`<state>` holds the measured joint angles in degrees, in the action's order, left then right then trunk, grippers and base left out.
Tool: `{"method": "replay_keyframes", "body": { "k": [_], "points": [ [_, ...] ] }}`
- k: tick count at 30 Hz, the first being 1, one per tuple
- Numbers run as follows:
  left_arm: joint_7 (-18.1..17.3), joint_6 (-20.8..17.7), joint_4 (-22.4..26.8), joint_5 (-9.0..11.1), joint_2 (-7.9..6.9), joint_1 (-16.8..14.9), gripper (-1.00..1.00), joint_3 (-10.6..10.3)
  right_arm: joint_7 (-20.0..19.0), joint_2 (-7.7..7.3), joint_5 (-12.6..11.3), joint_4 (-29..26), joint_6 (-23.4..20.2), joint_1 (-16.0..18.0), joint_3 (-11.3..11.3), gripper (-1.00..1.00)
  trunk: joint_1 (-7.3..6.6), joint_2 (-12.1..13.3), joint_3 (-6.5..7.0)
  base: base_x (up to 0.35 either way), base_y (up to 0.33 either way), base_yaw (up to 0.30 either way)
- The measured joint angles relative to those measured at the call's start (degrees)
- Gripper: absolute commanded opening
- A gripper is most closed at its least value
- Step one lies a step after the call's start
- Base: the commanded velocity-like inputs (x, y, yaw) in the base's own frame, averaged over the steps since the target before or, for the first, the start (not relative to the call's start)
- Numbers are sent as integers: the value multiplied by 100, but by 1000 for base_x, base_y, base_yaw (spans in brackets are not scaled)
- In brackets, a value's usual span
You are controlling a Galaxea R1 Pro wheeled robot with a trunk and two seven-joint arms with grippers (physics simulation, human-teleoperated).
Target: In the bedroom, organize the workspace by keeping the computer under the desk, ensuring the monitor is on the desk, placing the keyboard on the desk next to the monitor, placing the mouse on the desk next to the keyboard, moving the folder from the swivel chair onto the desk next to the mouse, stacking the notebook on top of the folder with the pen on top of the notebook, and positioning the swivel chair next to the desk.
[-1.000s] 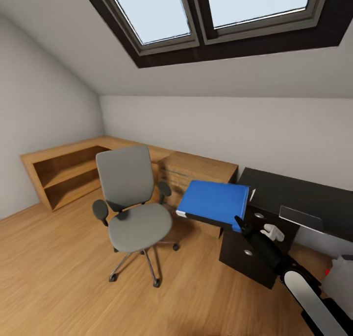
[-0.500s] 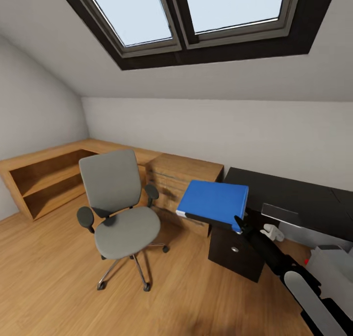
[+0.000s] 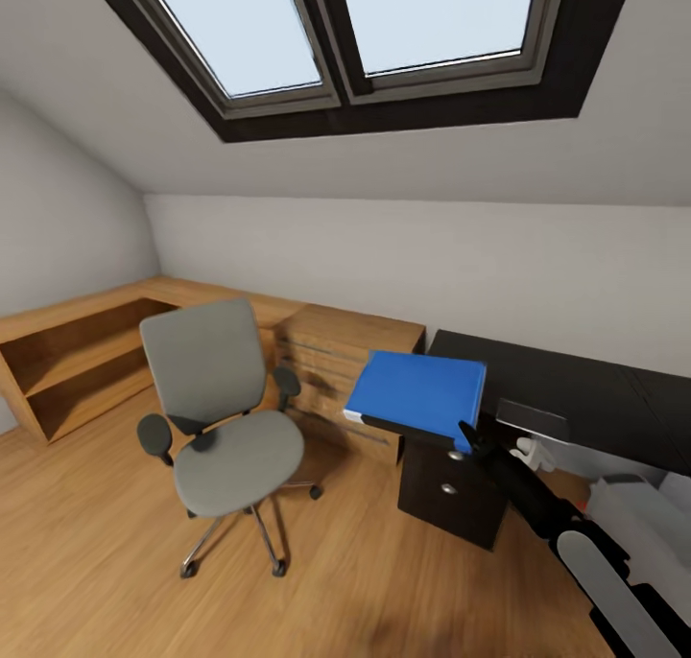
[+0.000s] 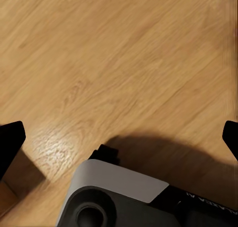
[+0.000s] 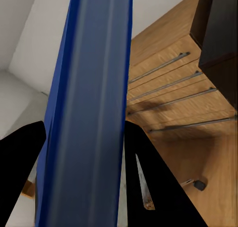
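My right gripper [image 3: 468,437] is shut on the near edge of the bright blue folder [image 3: 417,392] and holds it flat in the air, just left of the black desk [image 3: 576,385]. In the right wrist view the folder [image 5: 87,103] sits edge-on between my two black fingers [image 5: 20,177]. The grey swivel chair [image 3: 226,428] stands on the wood floor to the left, its seat bare. A light grey computer [image 3: 629,514] stands low under the desk. My left gripper [image 4: 119,137] hangs open over the floor.
A wooden drawer chest [image 3: 341,361] stands between chair and desk, and a low wooden shelf [image 3: 67,351] runs along the left wall. The desk's black drawers [image 3: 449,490] are below the folder. A dark flat slab [image 3: 533,418] sits at the desk's front.
The camera has swung, so chair, chest and desk sit further left in the picture. The folder stays held in my right gripper at the same spot in the view.
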<state>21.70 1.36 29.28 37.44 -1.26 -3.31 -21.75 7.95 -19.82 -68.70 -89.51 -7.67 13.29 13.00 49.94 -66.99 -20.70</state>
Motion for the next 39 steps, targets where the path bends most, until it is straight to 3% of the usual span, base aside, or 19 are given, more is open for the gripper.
{"method": "replay_keyframes", "body": {
  "k": [7,12,19,24,25,27,28,30,39],
  "points": [
    [1,40,-2,-10,2,-1,100,-2,17,5,2,135,5,0,5,-100,-89,162,92,0,0,-277],
    [7,618,-68,-2,-6,2,100,-15,17,8,-12,232,6,0,-7,-100,-89,162,106,0,0,-279],
    [7,951,-256,-10,5,0,100,-17,23,12,-10,368,186,0,-59,-100,-91,161,124,89,-17,-272],
    [6,978,-288,-11,10,-1,100,-25,172,17,-13,454,297,0,-161,-100,-92,162,128,302,-142,-288],
    [5,978,-293,-11,29,0,100,-25,402,17,-9,510,461,0,-208,-100,-91,162,128,241,-195,-296],
    [5,976,-299,-9,63,0,100,-27,486,18,-20,576,492,0,-227,-100,-91,162,128,236,-180,-296],
    [4,973,-301,-8,84,1,100,-27,527,17,-15,622,504,0,-343,-100,-91,162,128,278,-161,-297],
    [4,979,-303,-10,103,1,100,-26,548,18,-20,661,503,0,-534,-100,-92,162,128,289,-157,-297],
    [5,982,-306,-9,123,1,100,-36,555,18,-30,966,503,0,-741,-100,-89,162,129,100,-58,-298]
  ]
}}
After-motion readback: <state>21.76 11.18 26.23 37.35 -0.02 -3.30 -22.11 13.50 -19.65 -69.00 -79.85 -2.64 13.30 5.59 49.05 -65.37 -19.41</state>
